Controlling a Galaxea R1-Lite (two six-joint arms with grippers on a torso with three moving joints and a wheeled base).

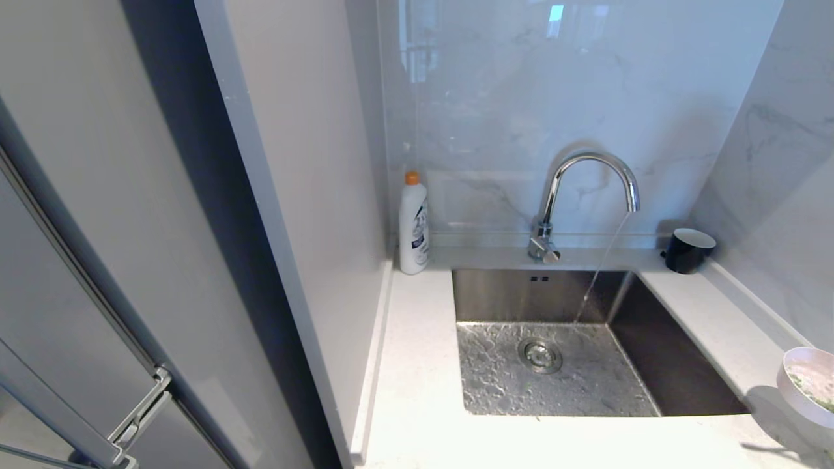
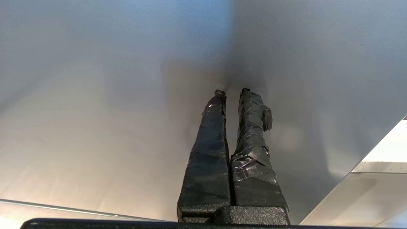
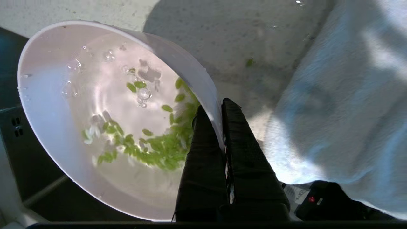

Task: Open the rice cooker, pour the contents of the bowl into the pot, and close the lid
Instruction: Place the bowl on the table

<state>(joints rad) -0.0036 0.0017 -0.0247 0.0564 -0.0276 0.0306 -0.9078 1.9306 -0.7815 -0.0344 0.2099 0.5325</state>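
A white bowl (image 1: 811, 384) shows at the right edge of the head view, raised above the white counter (image 1: 417, 391) to the right of the sink. In the right wrist view the bowl (image 3: 63, 95) is tilted and holds water with green and white grains (image 3: 152, 146). My right gripper (image 3: 216, 106) is shut on the bowl's rim, one finger inside and one outside. My left gripper (image 2: 232, 92) is shut and holds nothing, close to a plain grey panel. The rice cooker, its pot and its lid are out of view.
A steel sink (image 1: 677, 365) is set in the counter, and its tap (image 1: 586, 169) runs a thin stream of water. A white bottle (image 1: 413, 225) stands at the back left, a black cup (image 1: 687, 251) at the back right. A tall grey cabinet (image 1: 98, 260) is on the left. A white cloth (image 3: 343, 95) lies beside the bowl.
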